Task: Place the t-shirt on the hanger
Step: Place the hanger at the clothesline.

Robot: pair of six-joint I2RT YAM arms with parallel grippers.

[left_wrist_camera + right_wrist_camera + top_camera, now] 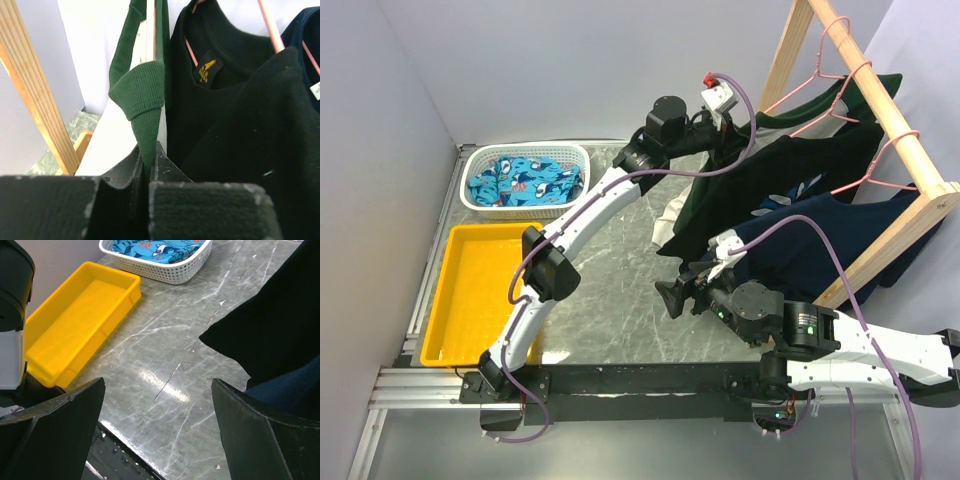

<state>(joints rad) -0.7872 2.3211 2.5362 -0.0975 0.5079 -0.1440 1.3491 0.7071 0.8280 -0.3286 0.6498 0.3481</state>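
Plain pale grey walls (570, 60) on three sides, even soft light. Table (620, 300) has a grey marble-look top, bit of glare near its front edge. Wooden rack (890, 245) stands along the right edge.

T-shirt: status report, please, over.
Left gripper shut on t-shirt collar. Right gripper open, above table. It hangs with hanger on rack. Black shirt pressing beside it.

My left arm (590, 205) and right arm (880, 350) are white shells between bulky black joints, each trailed by a thin purple cable (913, 440). A white camera block (719, 97) rides my left wrist. My left claw (149, 161) and right claw (157, 385) have blocky black fingers (260, 440), their edges scuffed with pale specks.
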